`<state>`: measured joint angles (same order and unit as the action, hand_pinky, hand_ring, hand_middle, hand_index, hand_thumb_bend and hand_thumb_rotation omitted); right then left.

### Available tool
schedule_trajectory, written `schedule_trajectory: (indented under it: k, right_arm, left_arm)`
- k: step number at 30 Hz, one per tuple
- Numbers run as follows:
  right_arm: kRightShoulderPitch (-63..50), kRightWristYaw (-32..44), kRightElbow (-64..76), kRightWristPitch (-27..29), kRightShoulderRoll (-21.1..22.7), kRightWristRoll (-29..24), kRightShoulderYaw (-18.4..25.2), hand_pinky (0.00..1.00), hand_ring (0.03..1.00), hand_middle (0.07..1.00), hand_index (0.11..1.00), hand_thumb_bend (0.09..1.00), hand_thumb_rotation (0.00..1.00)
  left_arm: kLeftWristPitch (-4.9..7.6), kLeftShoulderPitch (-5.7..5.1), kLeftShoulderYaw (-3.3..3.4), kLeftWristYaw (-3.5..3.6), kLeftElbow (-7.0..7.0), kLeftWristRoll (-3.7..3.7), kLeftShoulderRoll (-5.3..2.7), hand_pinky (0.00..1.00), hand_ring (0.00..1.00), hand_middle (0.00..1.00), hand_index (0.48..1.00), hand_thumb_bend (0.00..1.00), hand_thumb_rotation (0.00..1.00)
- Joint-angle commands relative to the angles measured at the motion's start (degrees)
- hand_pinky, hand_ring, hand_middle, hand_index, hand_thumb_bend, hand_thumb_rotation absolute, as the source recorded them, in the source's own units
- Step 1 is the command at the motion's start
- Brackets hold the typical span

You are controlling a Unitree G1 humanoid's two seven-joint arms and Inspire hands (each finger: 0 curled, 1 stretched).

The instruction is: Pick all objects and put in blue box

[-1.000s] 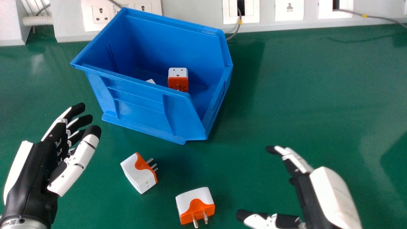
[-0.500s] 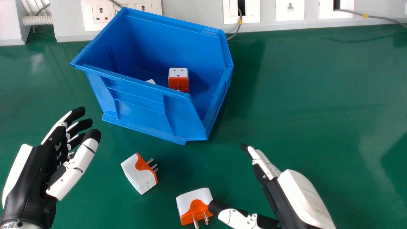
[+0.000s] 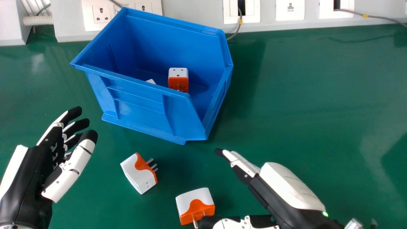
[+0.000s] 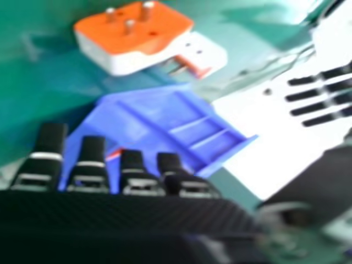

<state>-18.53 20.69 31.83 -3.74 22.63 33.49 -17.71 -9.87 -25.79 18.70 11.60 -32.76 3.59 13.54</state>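
Note:
In the head view my right hand [image 3: 270, 187] is open at the lower right, its thumb at the prongs of the nearer orange-and-white adapter [image 3: 194, 203]. That adapter also shows large in the right hand view [image 4: 129, 36], beyond the fingers of my right hand [image 4: 132, 173]. A second adapter [image 3: 138, 173] lies on its side to the left, apart from both hands. My left hand [image 3: 47, 168] stays open at the left. Behind them stands the blue box [image 3: 140, 105], holding one adapter [image 3: 178, 79] and a white piece [image 3: 151, 81] partly hidden by the box wall.
The green table [image 3: 305, 95] runs back to a pale panel with sockets [image 3: 101, 14]. A grey cable [image 3: 237, 30] hangs down just behind the box's right corner, and another cable [image 3: 381, 18] crosses the panel at the right.
My right hand has moved left, over toward the nearer adapter, and its thumb has come up to the prongs. My left hand has shifted slightly down and left. Both loose adapters lie where they were.

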Motion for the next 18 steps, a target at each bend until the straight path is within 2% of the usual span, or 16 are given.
schedule_trajectory:
  k: [1,5,9,18]
  right_arm:
    - [2.66,2.22,0.58,0.89,1.25,-1.97,0.77,0.80,0.915,0.958,0.933,0.577,0.64]
    - [5.51,4.59,-0.13,0.65,2.61,-2.35,0.63,0.80,0.915,0.954,0.925,0.590,0.61]
    - [8.17,5.76,-1.35,1.03,3.53,-1.49,0.01,0.79,0.913,0.949,0.917,0.610,0.59]
    - [10.99,6.51,-3.92,0.45,3.01,-1.50,-1.86,0.78,0.903,0.932,0.899,0.648,0.51]
  left_arm:
    - [0.33,-0.35,0.87,0.10,-2.00,0.71,0.39,0.76,0.85,0.88,0.900,0.36,0.60]
    - [-0.20,-0.27,1.20,0.14,-2.40,0.64,0.59,0.76,0.85,0.88,0.900,0.36,0.60]
    - [-0.68,-0.14,1.28,0.06,-2.67,0.71,0.44,0.76,0.85,0.88,0.900,0.36,0.60]
    - [-2.04,0.10,1.40,-0.06,-3.62,1.14,0.57,0.76,0.86,0.88,0.900,0.35,0.60]
